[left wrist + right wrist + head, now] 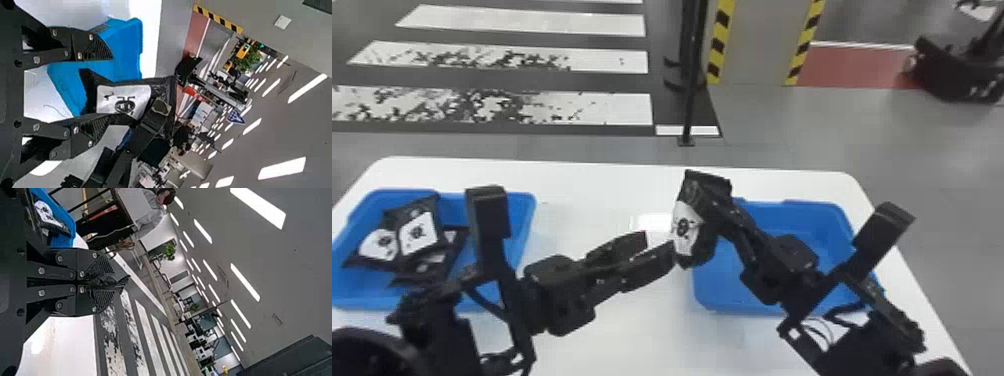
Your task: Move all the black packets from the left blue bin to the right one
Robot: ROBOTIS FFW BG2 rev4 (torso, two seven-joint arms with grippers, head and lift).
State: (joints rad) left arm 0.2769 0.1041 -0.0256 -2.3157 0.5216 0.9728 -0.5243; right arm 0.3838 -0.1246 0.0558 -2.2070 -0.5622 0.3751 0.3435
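Observation:
In the head view my right gripper (721, 216) is shut on a black packet (699, 250) with a white label, held above the left edge of the right blue bin (824, 220). My left gripper (660, 244) stands open just left of that packet, fingertips close to its label; contact cannot be told. In the left wrist view the packet (124, 102) reaches in between the spread fingers of my left gripper (106, 88). The right wrist view has my right gripper (102, 281) pinching dark packet material. Several packets (418, 232) lie in the left blue bin (524, 220).
Both bins stand on a white table (602, 185), with bare tabletop between them. The two arms come close together over the table's middle. Beyond the far edge a black post (688, 100) rises from the floor.

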